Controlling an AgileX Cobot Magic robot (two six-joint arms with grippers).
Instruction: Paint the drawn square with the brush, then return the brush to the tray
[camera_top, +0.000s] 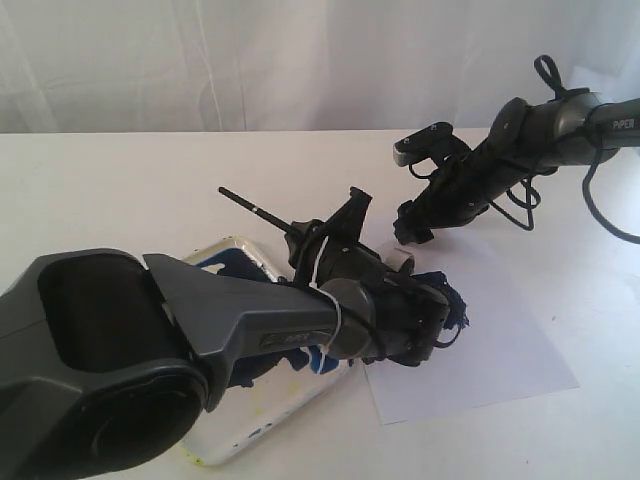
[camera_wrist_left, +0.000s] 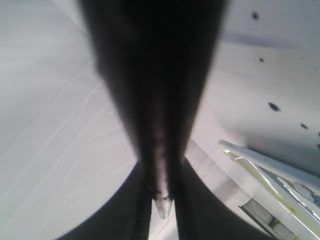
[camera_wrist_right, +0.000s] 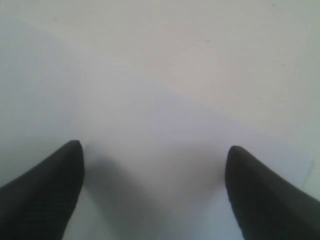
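Brush (camera_top: 255, 208), thin and black, is clamped in the left pincer (camera_top: 322, 232), whose jaws are closed on the stick. The handle end juts toward the far left above the far corner of the tray (camera_top: 262, 430). The bristle tip is hidden behind the pincer, so its paint load cannot be told. The drawn square (camera_top: 452, 298) lies on the paper sheet (camera_top: 500, 370) to the right of the tray. It is seen smeared dark blue where it shows past the left arm (camera_top: 250, 330); its outline is covered. The right pincer (camera_wrist_right: 153, 147) is spread wide and empty, and is hung over the far edge of the sheet.

Painting is judged to be done or close to it, and the return of the brush to the tray seems to be the step in hand. For that, the stick would need to be lowered level inside the rim before the jaws are let go, so that it is not left balanced on the edge.

Room is tight on the near side, where much of the tray is covered by the left arm. To the far left, bare worktop (camera_top: 120, 180) is available for a swing of the handle. The right pincer is near the left one, and a gap should be kept between them.
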